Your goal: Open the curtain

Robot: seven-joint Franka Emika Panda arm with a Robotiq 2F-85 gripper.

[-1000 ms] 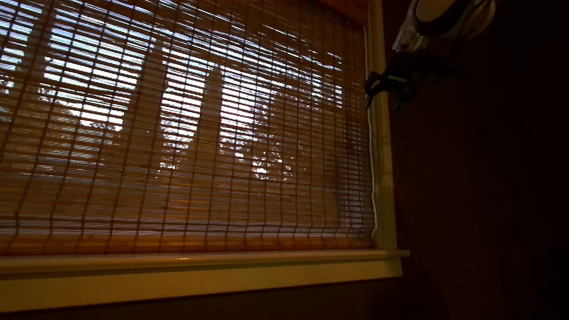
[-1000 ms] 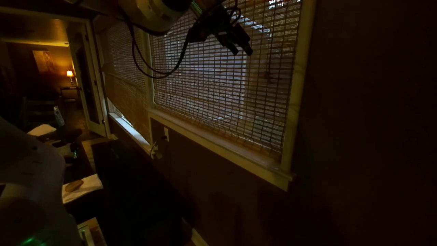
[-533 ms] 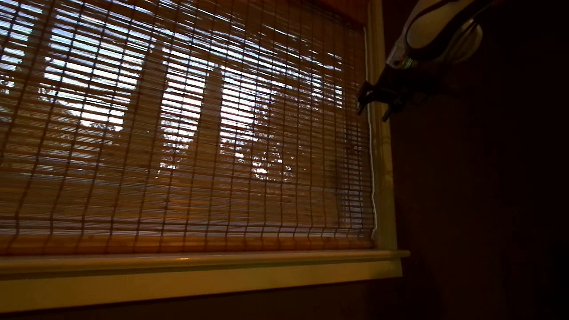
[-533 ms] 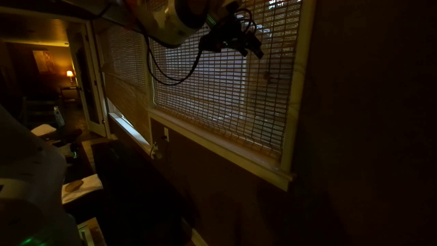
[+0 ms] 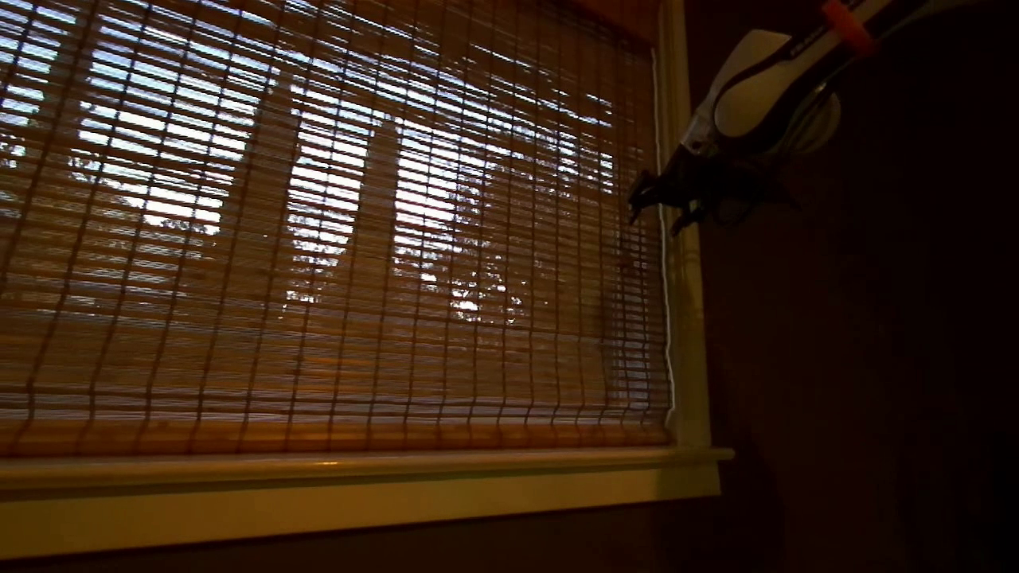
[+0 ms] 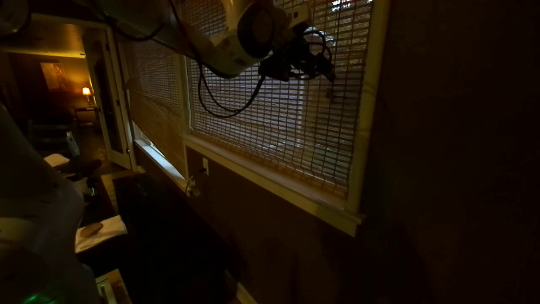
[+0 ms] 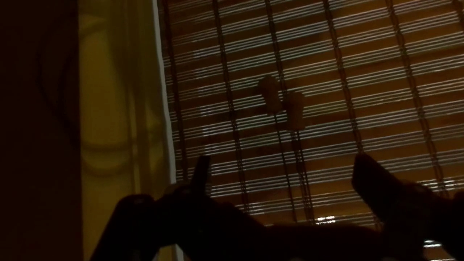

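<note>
1. Just changed: my gripper (image 5: pixel 654 226) has dropped lower and, I think, closer in to the bamboo blind (image 5: pixel 326 239); more of the arm (image 5: pixel 768 103) shows too.
2. The blind is the curtain here. Hasn't budged: hangs all the way down across the window, bottom edge at the sill (image 5: pixel 318 471), side edge by the pale window frame (image 5: pixel 685 318).
3. Gripper: spread, nothing in it. In the wrist view the fingers (image 7: pixel 378 188) stand well apart.
4. Same view, two small toggles (image 7: pixel 295 110) on dark cords (image 7: pixel 284 159), pull cords I'd say. They run across the gap between the fingers as seen there; depth isn't readable, so no call on contact.
5. Meaning: I read the drop as lining up on those cords. Task barely started, no lift on the blind yet.
6. Next, my guess: ease in until the cords sit between the fingers, close, pull down. Watch for catching only one cord, or pressing into the slats. Too dark to judge finer.
</note>
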